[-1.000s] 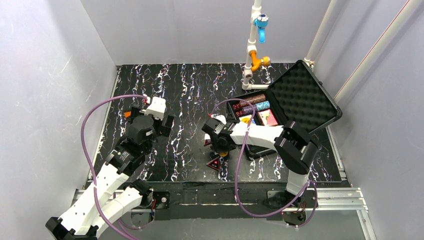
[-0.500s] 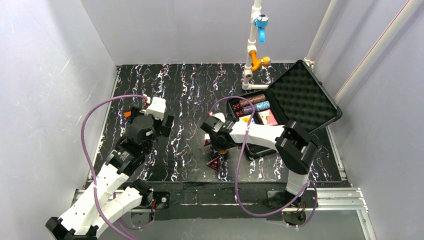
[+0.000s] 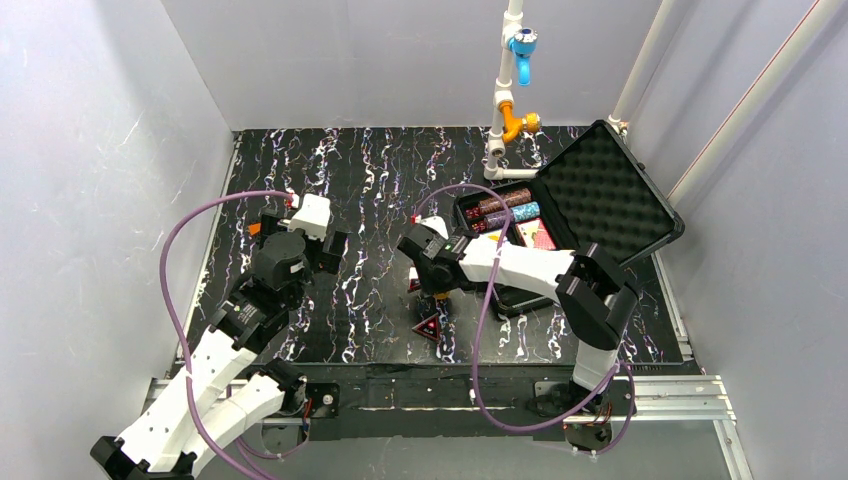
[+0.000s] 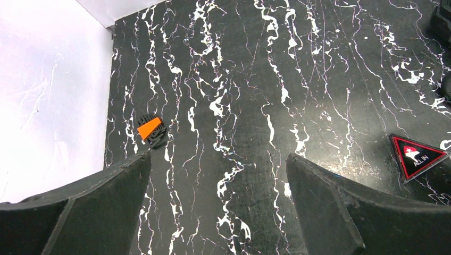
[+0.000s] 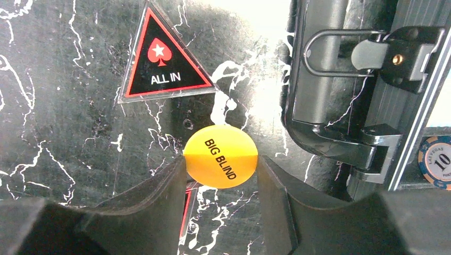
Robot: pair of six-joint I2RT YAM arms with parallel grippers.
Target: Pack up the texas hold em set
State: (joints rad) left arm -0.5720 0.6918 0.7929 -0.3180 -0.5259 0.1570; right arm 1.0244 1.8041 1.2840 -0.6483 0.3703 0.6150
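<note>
At the far left, a small orange-topped piece (image 3: pixel 256 228) lies on the dark marbled surface (image 3: pixel 380 170), close to the left wall. I cannot tell what it is. Just beside it the left hand (image 4: pixel 218 212) hovers with its fingers (image 4: pixel 80 212) spread wide and nothing between them. It seems parked out of the way, leaving the middle of the surface to the other arm.

Toward the middle, an "ALL IN" triangular marker (image 5: pixel 162 64) lies flat on the surface and apart from the case, so it is not yet packed. A second red-edged marker (image 5: pixel 189 195) peeks out lower down, mostly hidden by a finger.

Next comes the right hand (image 5: pixel 220 166), closed on the orange "BIG BLIND" disc (image 5: pixel 220 155). Its two fingers (image 5: pixel 159 191) pinch the disc by opposite edges, which suits a thin round piece that offers little else to grip. The disc sits squarely between the fingertips, just below the triangular marker and left of the case's front latch (image 5: pixel 388 56). Whether it has left the surface I cannot tell.

At the right the black case (image 3: pixel 640 255) stands open, its foam lid (image 3: pixel 600 190) tilted back to keep the tray reachable. Chip rolls (image 3: pixel 505 205) already lie inside, so the disc probably goes there
</note>
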